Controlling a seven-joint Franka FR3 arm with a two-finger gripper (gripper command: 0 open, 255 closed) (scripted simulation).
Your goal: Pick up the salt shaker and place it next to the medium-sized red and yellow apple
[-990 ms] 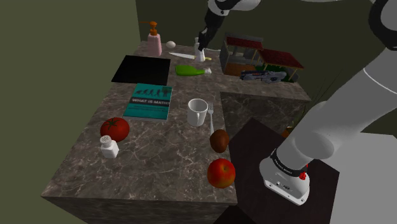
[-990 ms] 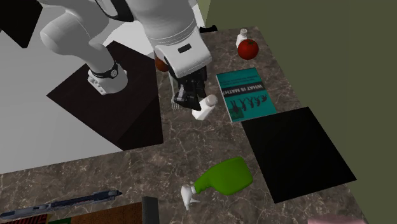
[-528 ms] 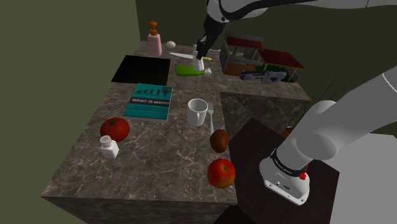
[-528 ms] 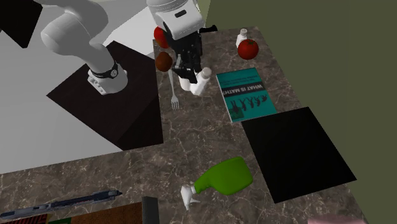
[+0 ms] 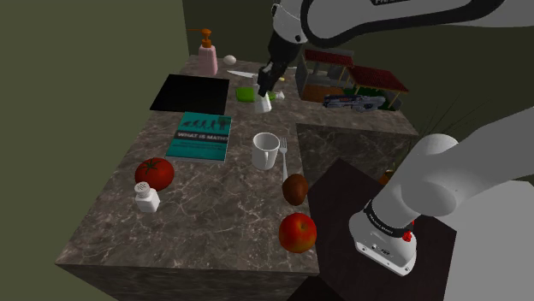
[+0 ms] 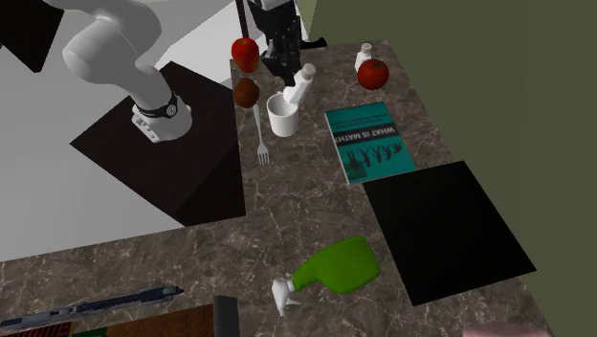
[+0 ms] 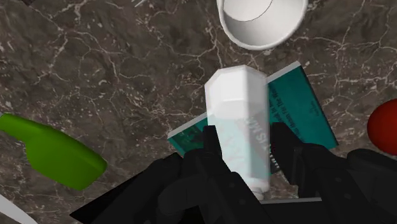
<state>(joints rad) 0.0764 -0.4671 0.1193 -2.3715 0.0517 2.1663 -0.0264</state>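
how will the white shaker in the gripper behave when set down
The white shaker looks rigid and likely light. Tall and narrow, held tilted in the gripper, it may tip when released. Its smooth sides might slip.

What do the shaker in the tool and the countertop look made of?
The shaker: white faceted body, partly see-through, since the teal book shows through it; glass or clear plastic, can't tell which. The countertop: dark brown stone, marble-like, going by its pale branching veins; no strong glare, so fairly matte.

Mug (image 5: 265,151) between book (image 5: 199,136) and fork (image 5: 283,160), apple (image 5: 297,232) near counter (image 5: 205,224) edge
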